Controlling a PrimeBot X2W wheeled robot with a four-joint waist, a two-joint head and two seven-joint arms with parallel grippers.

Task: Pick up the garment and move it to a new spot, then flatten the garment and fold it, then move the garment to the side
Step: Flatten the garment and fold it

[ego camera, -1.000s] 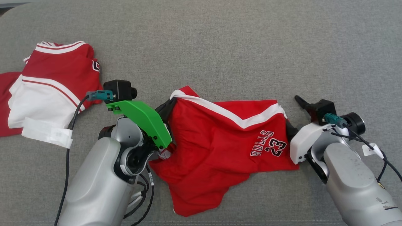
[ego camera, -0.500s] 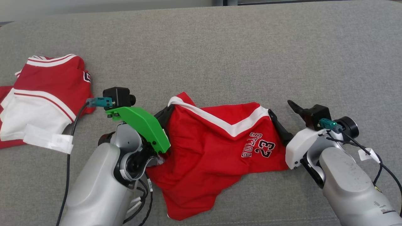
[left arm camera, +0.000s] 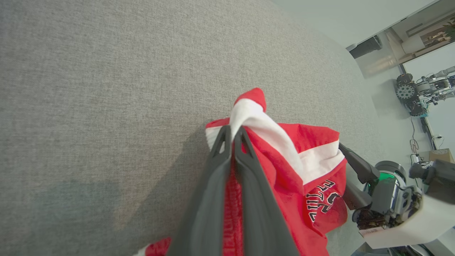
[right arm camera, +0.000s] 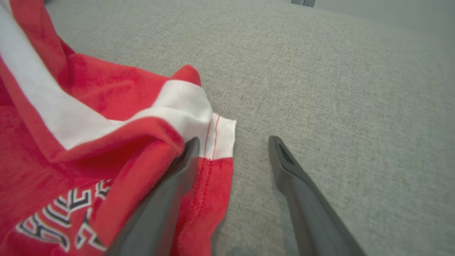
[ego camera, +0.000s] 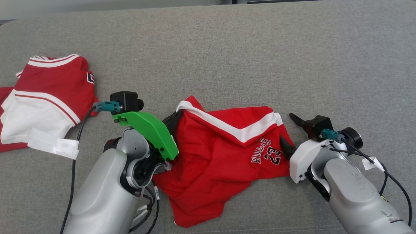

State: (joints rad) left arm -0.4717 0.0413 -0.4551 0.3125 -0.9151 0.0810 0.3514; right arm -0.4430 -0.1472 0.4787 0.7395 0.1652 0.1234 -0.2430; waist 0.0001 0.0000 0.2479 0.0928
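The garment (ego camera: 221,156) is a pair of red shorts with a white stripe and a "BULLS 23" print, lying crumpled on the grey cushion (ego camera: 227,48). My left gripper (ego camera: 174,117) is shut on the shorts' left white-trimmed corner; in the left wrist view its gripper (left arm camera: 233,132) pinches the garment (left arm camera: 284,156) there. My right gripper (ego camera: 290,131) is open at the shorts' right corner. In the right wrist view that gripper (right arm camera: 233,142) straddles the white hem (right arm camera: 220,137): one finger against the cloth, the other over bare cushion.
A second pile of red and white clothing (ego camera: 48,94) lies at the far left. The cushion's back edge runs along the top. Bare grey cushion (right arm camera: 337,89) lies to the right and behind the shorts.
The camera tilted early on. Since then my open right gripper has slid left and nearer, onto the shorts' right corner. My left gripper keeps its hold.
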